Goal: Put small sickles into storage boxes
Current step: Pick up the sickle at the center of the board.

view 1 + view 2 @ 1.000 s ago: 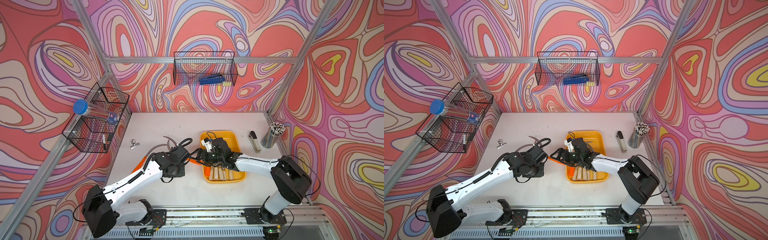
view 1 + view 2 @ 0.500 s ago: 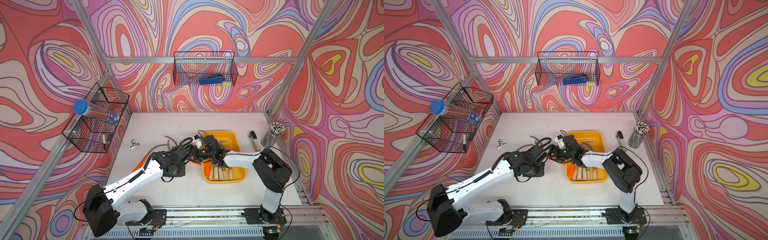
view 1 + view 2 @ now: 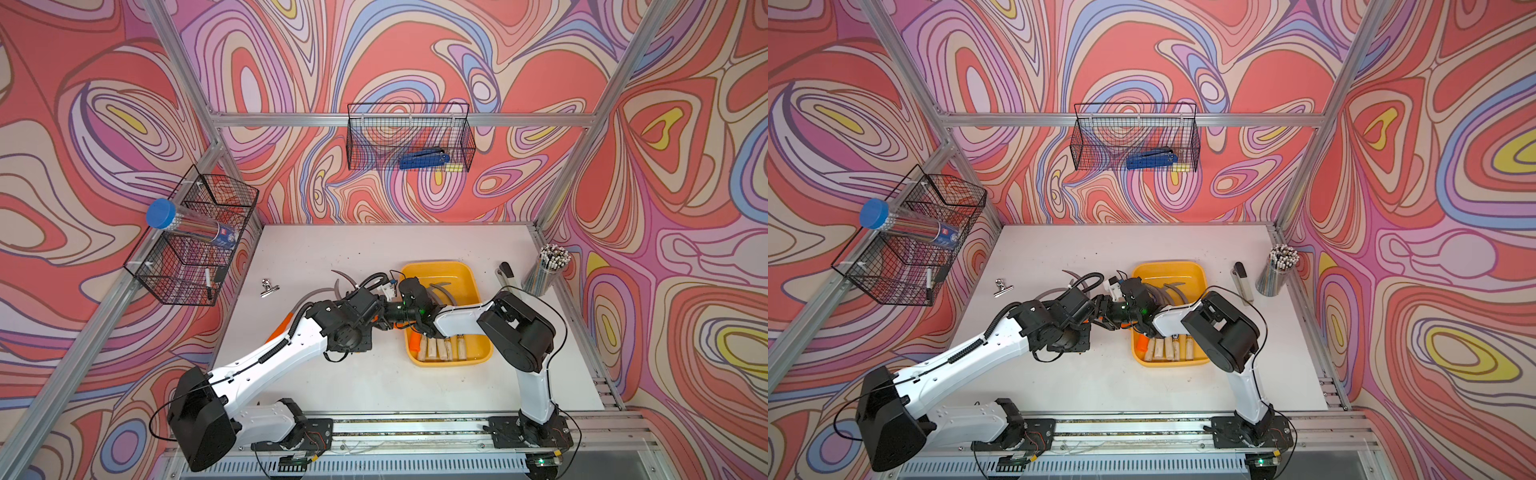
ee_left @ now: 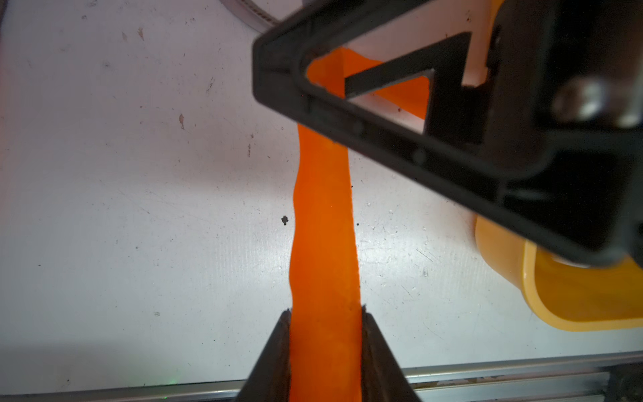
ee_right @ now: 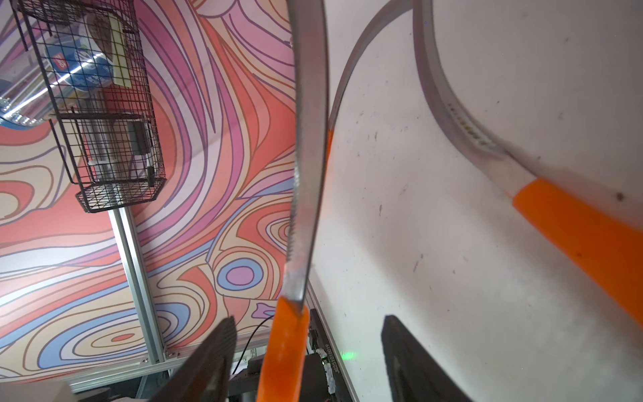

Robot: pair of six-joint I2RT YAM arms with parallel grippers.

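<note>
The sickle [image 4: 323,226] in work has an orange handle. It is held above the table [image 4: 139,209], just beside the yellow tray [image 4: 574,313] and not yet over it.

We read this step as a handover between the arms. The left hand [image 4: 325,334] is clamped on one end of the handle. The right hand [image 5: 308,320] straddles the other end, near the blade. Its fingers [image 5: 215,348] stand apart, and neither touches the handle.

For the next move, we judge that the right hand must close firmly on the handle before the left hand lets go. The blade must stay clear of both hands.

The right hand can then carry the sickle over the tray and lay it beside the stored sickles [image 3: 440,347]. A loose sickle [image 5: 574,236] waits on the table.
</note>
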